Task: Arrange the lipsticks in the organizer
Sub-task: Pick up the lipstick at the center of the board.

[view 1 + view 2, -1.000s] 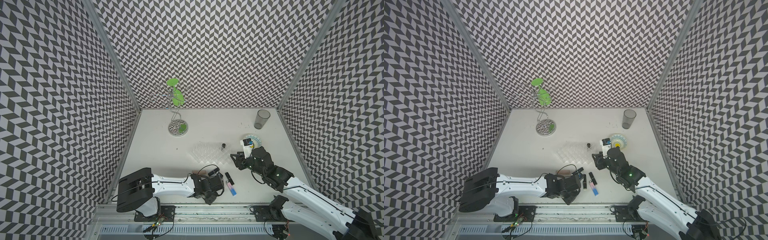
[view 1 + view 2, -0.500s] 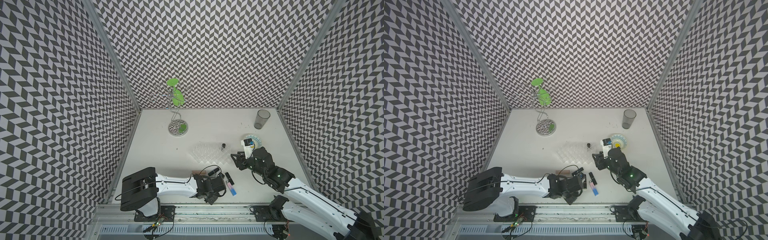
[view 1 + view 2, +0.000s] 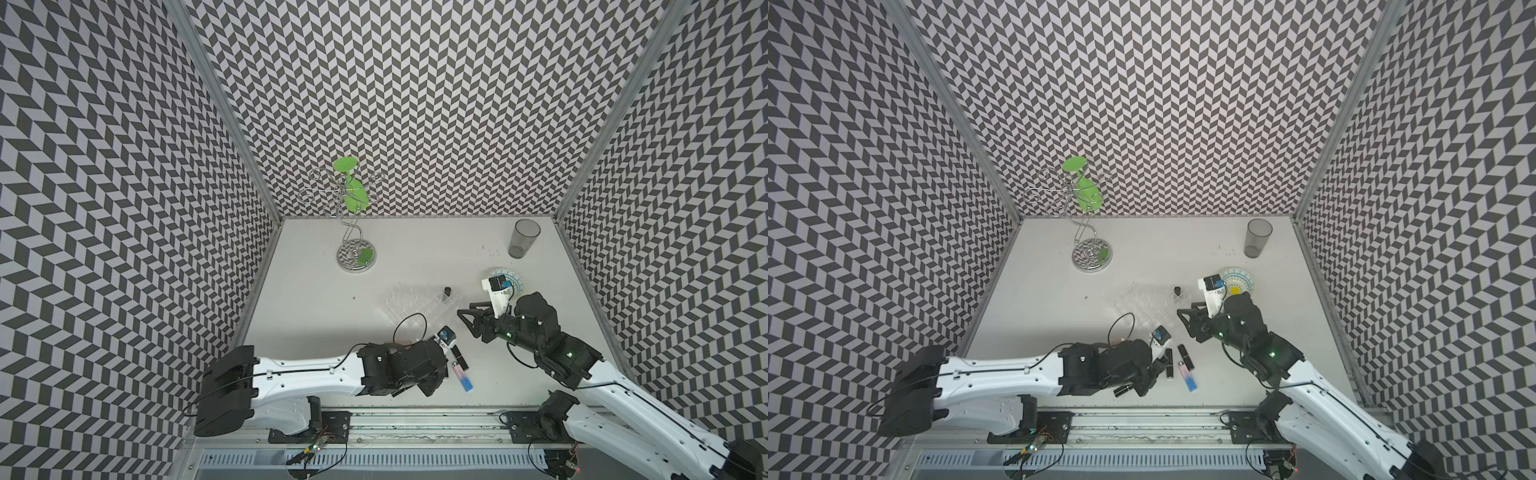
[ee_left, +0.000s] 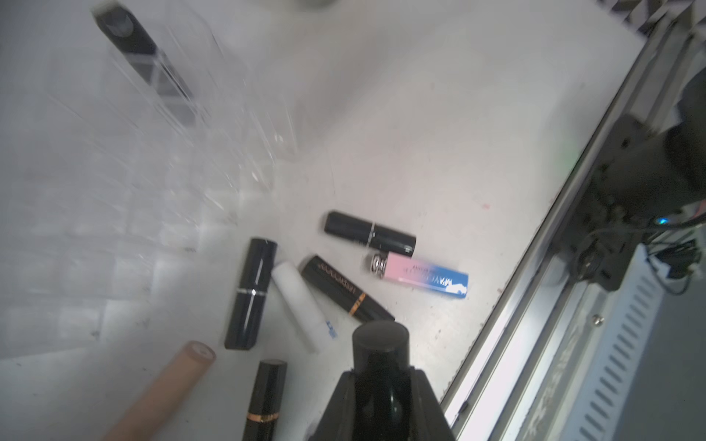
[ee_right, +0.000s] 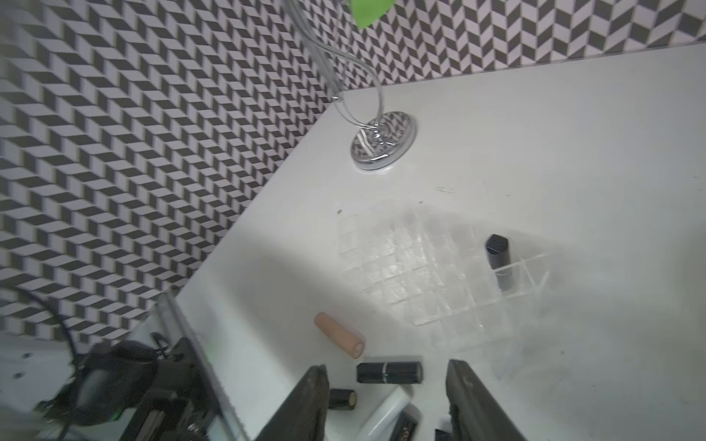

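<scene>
Now that the left jaws have clenched on a black lipstick (image 4: 380,343) among the loose lipsticks (image 4: 252,294) just beside the organizer (image 3: 407,300), pickup looks secured | right jaws apart, empty, near organizer | one tube (image 3: 447,291) stands in organizer | next likely: lift, slot.

A white table (image 5: 573,133) meets a black-and-white chevron wall (image 5: 133,152). A clear organizer (image 5: 420,267) sits mid-table. One black lipstick (image 5: 498,259) stands upright in a compartment of its outer row. Near the organizer, a tan lipstick (image 5: 338,340) lies on its side. Just beside it lies a second black lipstick (image 5: 389,373), seen in the gap between the gripper's (image 5: 386,365) two dark fingers (image 5: 305,404), which stand wide apart, gripping nothing. A short black tube (image 5: 342,399) and a white tube (image 5: 386,416) lie close by, partly hidden. A chrome stand (image 5: 384,145) with a green leaf (image 5: 368,11) rises near the wall. Dark, blurred hardware (image 5: 114,382) sits beyond the table's edge.
</scene>
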Robot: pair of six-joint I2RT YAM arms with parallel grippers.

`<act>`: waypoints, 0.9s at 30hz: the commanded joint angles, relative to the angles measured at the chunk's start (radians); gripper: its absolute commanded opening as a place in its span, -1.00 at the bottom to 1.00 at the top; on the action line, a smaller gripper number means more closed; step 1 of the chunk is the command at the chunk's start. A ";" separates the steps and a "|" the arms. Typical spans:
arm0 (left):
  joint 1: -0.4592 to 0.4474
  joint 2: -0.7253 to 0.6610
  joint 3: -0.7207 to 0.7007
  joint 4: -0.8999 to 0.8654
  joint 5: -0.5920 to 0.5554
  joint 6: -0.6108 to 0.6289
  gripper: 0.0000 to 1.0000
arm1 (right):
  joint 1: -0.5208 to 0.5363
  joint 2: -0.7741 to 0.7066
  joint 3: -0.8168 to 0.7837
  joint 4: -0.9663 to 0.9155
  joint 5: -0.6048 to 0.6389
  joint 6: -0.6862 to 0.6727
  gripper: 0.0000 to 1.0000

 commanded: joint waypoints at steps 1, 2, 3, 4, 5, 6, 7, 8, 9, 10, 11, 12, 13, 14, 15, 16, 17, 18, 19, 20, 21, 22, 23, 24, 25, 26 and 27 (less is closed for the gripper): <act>0.025 -0.079 0.028 0.092 -0.047 0.073 -1.00 | -0.038 0.008 0.081 -0.029 -0.258 0.008 0.13; 0.027 -0.097 0.026 0.095 -0.047 0.079 -1.00 | -0.048 0.022 0.094 -0.037 -0.320 0.005 0.13; 0.027 -0.111 0.025 0.094 -0.050 0.085 -1.00 | -0.054 0.040 0.106 -0.051 -0.381 0.002 0.13; 0.027 -0.122 0.020 0.095 -0.053 0.088 -1.00 | -0.055 0.057 0.115 -0.061 -0.427 -0.001 0.12; 0.028 -0.132 0.015 0.091 -0.060 0.091 -1.00 | -0.055 0.074 0.120 -0.064 -0.482 -0.009 0.10; 0.030 -0.139 0.009 0.089 -0.072 0.091 -1.00 | -0.055 0.086 0.124 -0.073 -0.523 -0.018 0.09; 0.033 -0.143 0.003 0.085 -0.080 0.092 -1.00 | -0.056 0.094 0.128 -0.085 -0.538 -0.027 0.07; 0.036 -0.148 -0.002 0.078 -0.087 0.092 -1.00 | -0.055 0.102 0.129 -0.101 -0.535 -0.033 0.06; 0.037 -0.151 -0.010 0.078 -0.090 0.093 -1.00 | -0.055 0.109 0.133 -0.120 -0.527 -0.044 0.06; 0.039 -0.155 -0.013 0.075 -0.091 0.092 -1.00 | -0.055 0.115 0.135 -0.135 -0.518 -0.057 0.06; 0.039 -0.160 -0.020 0.077 -0.093 0.093 -1.00 | -0.055 0.123 0.135 -0.143 -0.511 -0.064 0.06; 0.041 -0.166 -0.026 0.079 -0.093 0.096 -1.00 | -0.055 0.134 0.131 -0.144 -0.520 -0.067 0.06; 0.043 -0.170 -0.028 0.080 -0.092 0.100 -1.00 | -0.054 0.144 0.128 -0.141 -0.543 -0.069 0.02; 0.046 -0.172 -0.030 0.076 -0.091 0.103 -1.00 | -0.050 0.157 0.126 -0.140 -0.559 -0.066 -0.05; 0.050 -0.171 -0.030 0.073 -0.090 0.106 -1.00 | -0.041 0.168 0.129 -0.145 -0.560 -0.069 -0.08; 0.054 -0.169 -0.031 0.072 -0.089 0.107 -1.00 | -0.036 0.170 0.131 -0.147 -0.561 -0.072 -0.08; 0.058 -0.167 -0.032 0.072 -0.087 0.108 -1.00 | -0.034 0.170 0.130 -0.142 -0.565 -0.070 -0.08; 0.063 -0.167 -0.031 0.072 -0.082 0.109 -1.00 | -0.035 0.167 0.126 -0.134 -0.565 -0.064 -0.08; 0.066 -0.164 -0.031 0.071 -0.075 0.110 -1.00 | -0.033 0.164 0.122 -0.130 -0.562 -0.059 -0.07; 0.068 -0.163 -0.033 0.072 -0.073 0.110 -1.00 | -0.033 0.164 0.117 -0.123 -0.562 -0.055 -0.07; 0.068 -0.163 -0.036 0.079 -0.067 0.110 -1.00 | -0.033 0.170 0.113 -0.117 -0.563 -0.051 -0.06; 0.068 -0.163 -0.037 0.083 -0.063 0.110 -1.00 | -0.031 0.178 0.111 -0.110 -0.570 -0.050 -0.06; 0.068 -0.162 -0.039 0.085 -0.061 0.110 -1.00 | -0.028 0.186 0.107 -0.103 -0.580 -0.048 -0.06; 0.069 -0.160 -0.039 0.086 -0.061 0.110 -1.00 | -0.024 0.197 0.107 -0.098 -0.583 -0.046 -0.06; 0.068 -0.158 -0.040 0.088 -0.059 0.111 -1.00 | -0.020 0.204 0.109 -0.096 -0.577 -0.046 -0.06; 0.068 -0.156 -0.041 0.091 -0.055 0.114 -1.00 | -0.016 0.213 0.111 -0.087 -0.566 -0.042 -0.04; 0.068 -0.153 -0.040 0.093 -0.053 0.116 -1.00 | -0.015 0.220 0.112 -0.074 -0.567 -0.037 -0.04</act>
